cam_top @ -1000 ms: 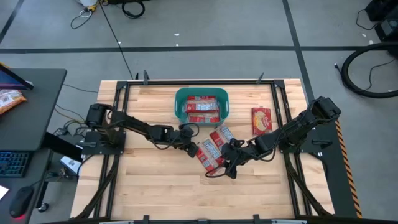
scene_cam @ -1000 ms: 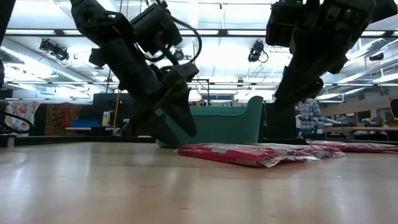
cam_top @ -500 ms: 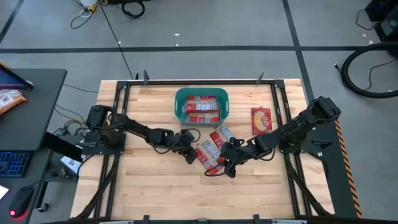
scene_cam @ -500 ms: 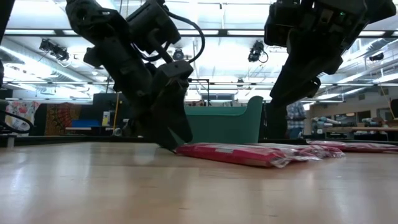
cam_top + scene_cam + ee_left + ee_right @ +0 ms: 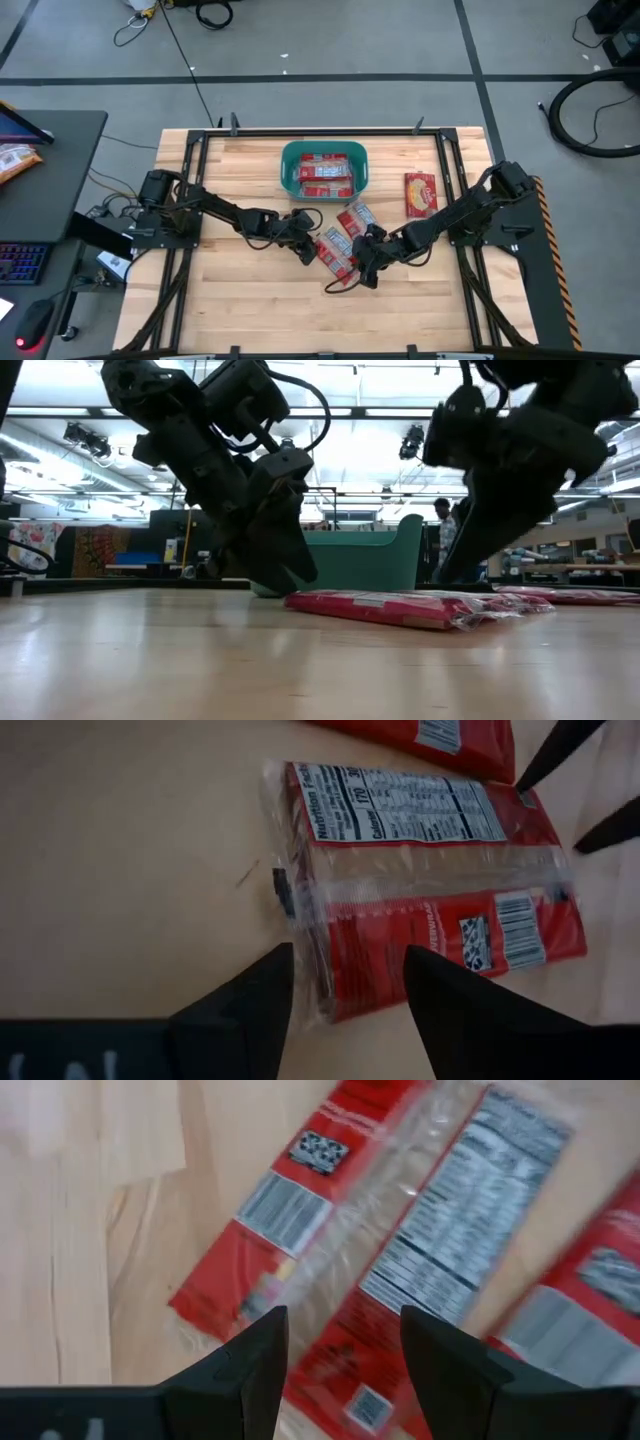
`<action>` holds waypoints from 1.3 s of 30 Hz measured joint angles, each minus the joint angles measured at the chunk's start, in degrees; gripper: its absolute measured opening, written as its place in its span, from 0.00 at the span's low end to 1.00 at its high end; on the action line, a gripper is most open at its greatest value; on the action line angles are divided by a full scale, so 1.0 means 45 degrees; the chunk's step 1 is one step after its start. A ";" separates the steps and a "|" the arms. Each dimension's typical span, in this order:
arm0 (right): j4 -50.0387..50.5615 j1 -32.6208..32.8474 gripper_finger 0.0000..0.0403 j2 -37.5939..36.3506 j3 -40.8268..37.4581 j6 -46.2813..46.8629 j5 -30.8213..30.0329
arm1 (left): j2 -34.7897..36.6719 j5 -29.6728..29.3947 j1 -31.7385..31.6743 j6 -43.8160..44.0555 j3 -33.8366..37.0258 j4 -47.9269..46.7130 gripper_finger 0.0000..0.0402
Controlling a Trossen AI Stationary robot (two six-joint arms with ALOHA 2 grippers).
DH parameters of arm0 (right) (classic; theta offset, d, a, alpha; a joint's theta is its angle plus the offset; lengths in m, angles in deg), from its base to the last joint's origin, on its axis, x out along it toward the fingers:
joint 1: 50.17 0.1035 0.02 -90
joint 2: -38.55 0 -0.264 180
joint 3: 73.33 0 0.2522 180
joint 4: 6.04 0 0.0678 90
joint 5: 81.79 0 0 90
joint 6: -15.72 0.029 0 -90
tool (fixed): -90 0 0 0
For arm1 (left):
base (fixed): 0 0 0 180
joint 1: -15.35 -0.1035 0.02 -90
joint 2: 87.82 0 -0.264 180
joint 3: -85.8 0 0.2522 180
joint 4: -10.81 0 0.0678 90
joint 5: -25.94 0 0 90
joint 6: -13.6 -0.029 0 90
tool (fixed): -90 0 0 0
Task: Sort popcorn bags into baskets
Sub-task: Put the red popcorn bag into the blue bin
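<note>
The popcorn bag (image 5: 336,250) both arms are after lies flat mid-table, label side down, just in front of the teal basket (image 5: 288,172), which already has a few packets in it. A second bag (image 5: 355,217) lies right beside it, nearer the basket, and one more with a yellowish round design (image 5: 420,192) sits well apart toward the right side of the table.

What changed over the last second: the left gripper (image 5: 306,243) shifted a little at the near end of that bag, and its fingers (image 5: 250,1005) now straddle the packet's edge, spread but starting to come together. The right gripper (image 5: 362,262) has come down a bit on the bag's other side, fingers (image 5: 255,1355) spread wide over it, nothing pinched. So I'd say the left arm is about to take this one, and the right looks like it's coming down toward it too.

Readable stuff: the left wrist view shows a "Nutrition Facts" panel on the bag (image 5: 420,870), with "Calories 170" just legible, plus a barcode and a QR-style square. The right wrist view shows the same sort of panel and barcode on the bag (image 5: 330,1260), too blurred to read. No brand name I can make out.

Nothing lifted yet.
</note>
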 joint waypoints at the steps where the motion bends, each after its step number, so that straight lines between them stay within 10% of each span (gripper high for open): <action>1: -0.0181 0.0004 0.49 0.0181 0.0005 0.0011 -0.0016 | 0.0000 -0.0123 0.0019 0.0000 0.0000 0.0008 0.48; 8: -0.1002 0.0077 0.49 0.1278 0.0055 -0.0026 0.0344 | 0.0000 -0.1122 0.0160 -0.0026 0.0000 -0.0158 0.48; 28: -0.1760 -0.0695 0.49 0.1447 0.0019 -0.1079 0.0494 | 0.0000 0.1455 0.0029 0.1198 0.0010 0.0787 0.47; 39: -0.1863 -0.0690 0.49 0.1457 0.0015 -0.0927 0.0654 | 0.0000 0.1616 -0.0117 0.1331 0.0010 0.0797 0.16</action>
